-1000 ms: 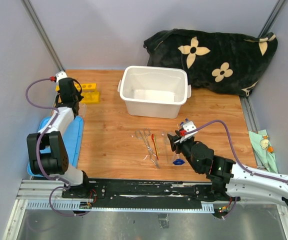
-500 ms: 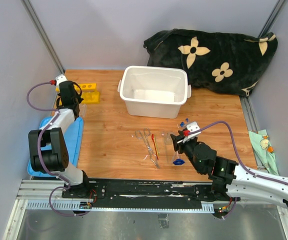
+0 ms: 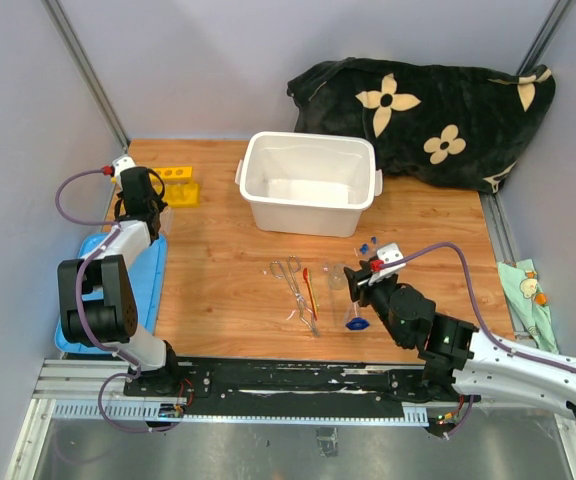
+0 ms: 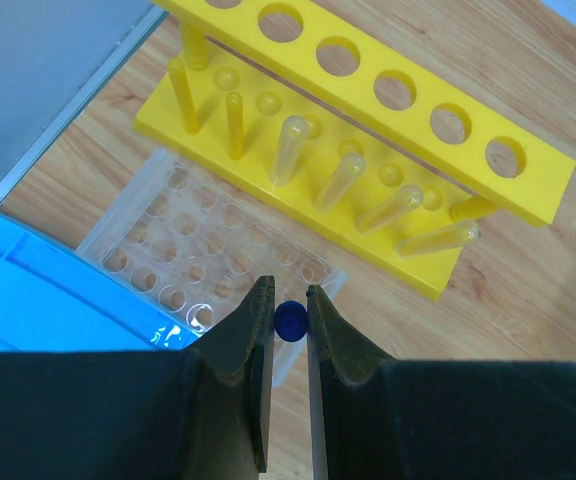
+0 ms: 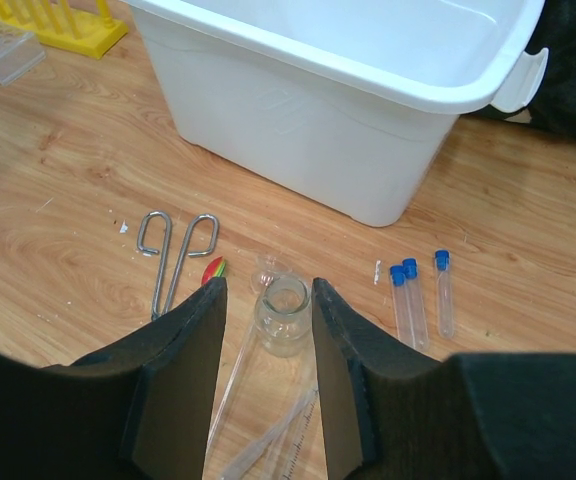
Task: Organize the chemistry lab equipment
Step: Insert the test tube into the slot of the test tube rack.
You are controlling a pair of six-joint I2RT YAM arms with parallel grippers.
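R arm (image 3: pixel 488 355) has pulled back a bit toward its base & swung slightly right, so the small glass beaker (image 3: pixel 336 276) it was covering from above now shows just left of its tip; L arm (image 3: pixel 118 245) has only nudged a touch nearer, everything else on the table lies as before. Key relation, per R wrist view: the beaker stands upright, mouth up, ahead of & below the R gripper (image 5: pixel 268 288) & only showing btwn its fingers, close in view to the finger on the picture's right, w/ a clear gap to the other one. It's round, so no long axis to line up; the gripper still has to come down & reach to it before closing. R arm is plainly the nearer one, L arm is well apart at the far-left corner. R jaws: spread approx halfway, still above & short of the beaker, not squeezing it as far as I can tell. Beside it lie the thin red-orange tool (image 5: pixel 213 268) & metal tweezers (image 5: pixel 173 255) on one side, blue-capped tubes (image 5: pixel 413 300) on the other, all flat on the wood, near the white bin (image 5: pixel 298 120). L gripper (image 4: pixel 288 292): nearly pressed together, pinching a blue-capped tube (image 4: pixel 290 320) by its cap, above the edge of a clear well plate (image 4: pixel 198 260), w/ the yellow tube rack (image 4: pixel 368 130) just beyond.
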